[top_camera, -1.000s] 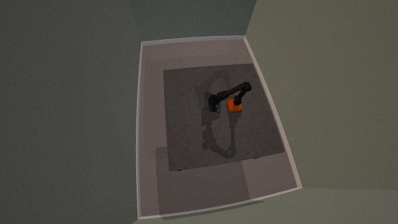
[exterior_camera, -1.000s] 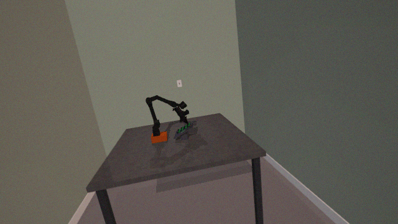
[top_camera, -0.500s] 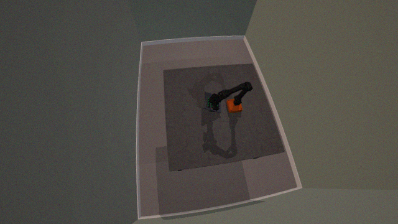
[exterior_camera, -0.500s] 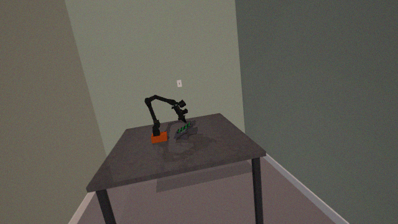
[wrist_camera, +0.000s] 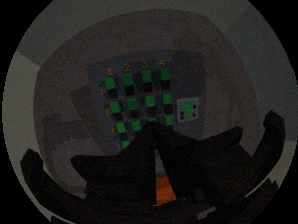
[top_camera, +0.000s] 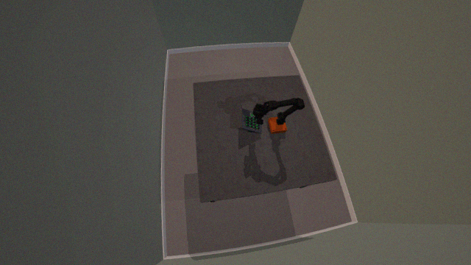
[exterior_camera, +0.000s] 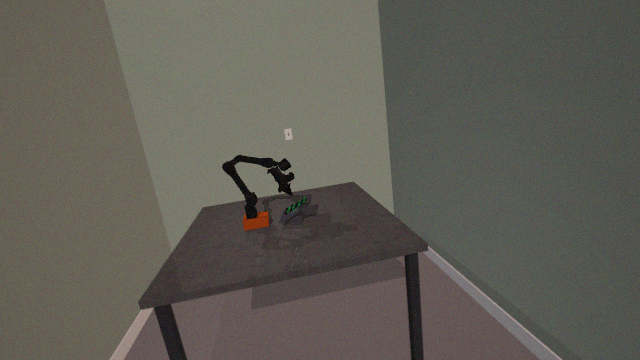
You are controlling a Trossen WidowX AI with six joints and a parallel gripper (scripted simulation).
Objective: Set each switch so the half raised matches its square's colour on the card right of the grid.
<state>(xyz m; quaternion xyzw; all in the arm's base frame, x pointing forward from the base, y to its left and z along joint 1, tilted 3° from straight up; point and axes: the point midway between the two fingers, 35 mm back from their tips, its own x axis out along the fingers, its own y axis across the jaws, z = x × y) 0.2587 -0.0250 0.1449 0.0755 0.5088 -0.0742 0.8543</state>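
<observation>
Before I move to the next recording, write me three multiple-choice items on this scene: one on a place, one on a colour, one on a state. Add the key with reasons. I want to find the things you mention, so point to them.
1. Where is the small card (wrist_camera: pixel 188 109)?
A) Left of column 1
B) Right of column 4
C) Above the column numbers

2. What colour is the arm's base (top_camera: pixel 273 129) (exterior_camera: pixel 256 221)?
A) White
B) Blue
C) Orange

3. How does the pincer (top_camera: pixel 260 122) (exterior_camera: pixel 291 194) (wrist_camera: pixel 150 124) stand?
A) Closed, holding nothing
B) Wide open
C) Closed on the card

Key:
1. B: the wrist view shows the card on the panel (wrist_camera: pixel 192 62), beyond the fourth column of switches (wrist_camera: pixel 167 99).
2. C: the block under the arm is orange in the top and exterior views.
3. A: the fingertips meet in the wrist view with nothing between them, and the card lies apart from them.
</observation>
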